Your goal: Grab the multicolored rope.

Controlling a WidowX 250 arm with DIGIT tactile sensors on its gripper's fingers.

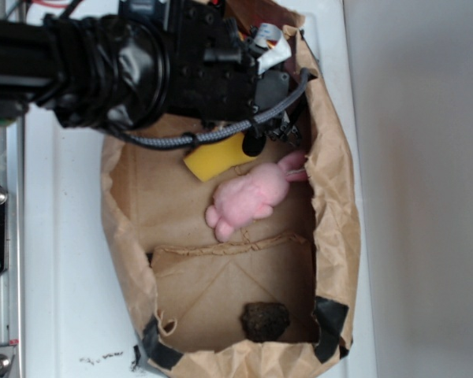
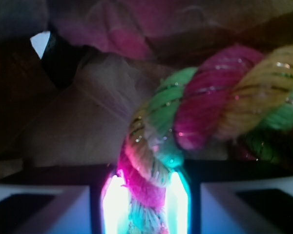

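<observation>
Multicolored rope (image 2: 195, 117) filled the wrist view, its pink, green and yellow strands twisting up from between the two glowing pads (image 2: 178, 200) of the tool (image 2: 145, 202) and arching off to the right of it. The pads stood close on either side of the strand with no gap to be seen, so the tool looked closed down on the rope, holding it near one end.

Going left to right in the outside view, the black arm (image 1: 102, 67) reached in from the left edge over the white counter (image 1: 63, 260) and ended with the tool (image 1: 280, 118) down inside the upper part of the brown paper bag (image 1: 331, 228). The rope itself could not be made out there, being hidden under the tool. Just below and left of the tool lay the yellow sponge (image 1: 213, 160), close to touching it; below the tool and slightly right lay the pink bunny (image 1: 248, 199), its ears toward the tool. Well below, at the far end of the bag, sat a small dark lump (image 1: 265, 321), apart from all else.

By my reading the closing step was done or all but done, and the grab was at the point of being proved. The next move called for a straight lift out of the bag, slow enough that the loose bend of rope could trail free without dragging the bunny or catching the bag's wall, and with the grip kept firm.
</observation>
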